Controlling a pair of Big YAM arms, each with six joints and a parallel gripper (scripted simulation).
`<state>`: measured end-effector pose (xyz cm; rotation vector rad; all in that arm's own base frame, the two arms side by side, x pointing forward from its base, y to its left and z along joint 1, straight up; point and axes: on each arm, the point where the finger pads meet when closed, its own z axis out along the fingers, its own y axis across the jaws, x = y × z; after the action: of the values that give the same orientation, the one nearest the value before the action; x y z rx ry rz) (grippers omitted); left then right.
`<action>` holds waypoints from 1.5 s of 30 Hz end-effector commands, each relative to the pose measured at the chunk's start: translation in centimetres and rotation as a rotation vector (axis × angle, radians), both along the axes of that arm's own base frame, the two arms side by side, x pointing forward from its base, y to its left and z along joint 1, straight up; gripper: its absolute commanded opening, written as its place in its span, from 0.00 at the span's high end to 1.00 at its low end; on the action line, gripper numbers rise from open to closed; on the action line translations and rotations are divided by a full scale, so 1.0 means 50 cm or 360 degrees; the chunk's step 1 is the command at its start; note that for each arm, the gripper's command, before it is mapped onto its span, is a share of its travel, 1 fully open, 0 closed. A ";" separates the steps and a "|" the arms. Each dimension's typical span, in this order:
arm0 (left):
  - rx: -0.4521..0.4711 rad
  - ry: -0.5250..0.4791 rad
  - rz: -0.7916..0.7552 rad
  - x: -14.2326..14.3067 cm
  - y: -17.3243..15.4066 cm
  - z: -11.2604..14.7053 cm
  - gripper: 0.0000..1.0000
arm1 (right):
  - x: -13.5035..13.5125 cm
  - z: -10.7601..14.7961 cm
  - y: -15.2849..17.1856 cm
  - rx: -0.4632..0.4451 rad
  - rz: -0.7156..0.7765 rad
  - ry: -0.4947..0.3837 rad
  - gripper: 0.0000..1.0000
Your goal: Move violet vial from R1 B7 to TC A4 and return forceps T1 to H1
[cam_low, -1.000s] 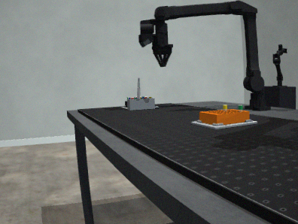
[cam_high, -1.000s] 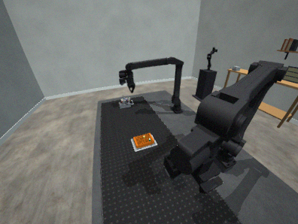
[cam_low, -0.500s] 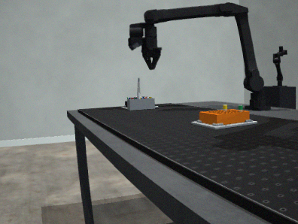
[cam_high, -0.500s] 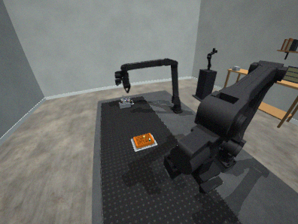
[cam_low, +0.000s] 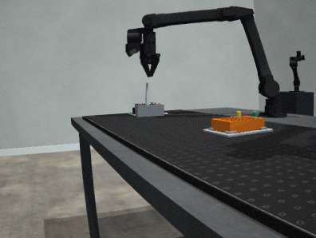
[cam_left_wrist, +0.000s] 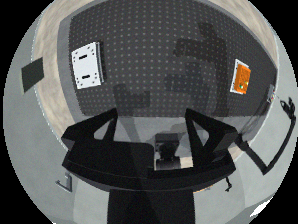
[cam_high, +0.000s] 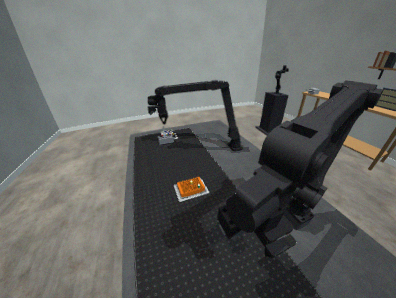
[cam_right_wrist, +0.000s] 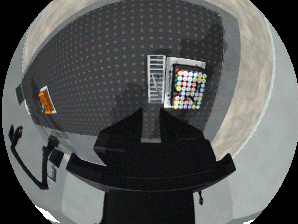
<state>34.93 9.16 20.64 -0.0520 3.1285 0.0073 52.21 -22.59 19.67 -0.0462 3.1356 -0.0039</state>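
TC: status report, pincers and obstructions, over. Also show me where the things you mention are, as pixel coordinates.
Left pincer [cam_high: 254,234] [cam_left_wrist: 151,110] wide open, empty. Right pincer [cam_high: 163,121] [cam_low: 150,75] [cam_right_wrist: 151,109] partly open, empty. TC [cam_high: 187,191] [cam_low: 227,124] [cam_left_wrist: 242,75] [cam_right_wrist: 46,102]: yellow cap [cam_high: 191,182] [cam_low: 238,113] [cam_left_wrist: 245,83], green cap [cam_high: 199,186] [cam_low: 255,114] [cam_left_wrist: 241,87], no violet seen. Nothing directly above.

Right claw [cam_high: 164,122] [cam_low: 150,76] [cam_left_wrist: 284,101] [cam_right_wrist: 151,109] lower, nearer forceps [cam_high: 163,128] [cam_low: 147,93]
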 end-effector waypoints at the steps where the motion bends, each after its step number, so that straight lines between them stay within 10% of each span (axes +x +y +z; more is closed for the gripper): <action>1: -0.0016 0.0042 -0.0031 -0.001 -0.009 -0.017 0.00 | 0.034 0.026 -0.032 -0.0019 0.0012 -0.0042 0.76; 45: -0.0016 0.0042 -0.0031 -0.001 -0.009 -0.017 0.00 | 0.024 0.034 -0.037 -0.0028 0.0013 -0.0060 0.76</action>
<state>34.93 9.16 20.64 -0.0520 3.1285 0.0073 53.52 -23.82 18.77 -0.0586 3.1478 0.0051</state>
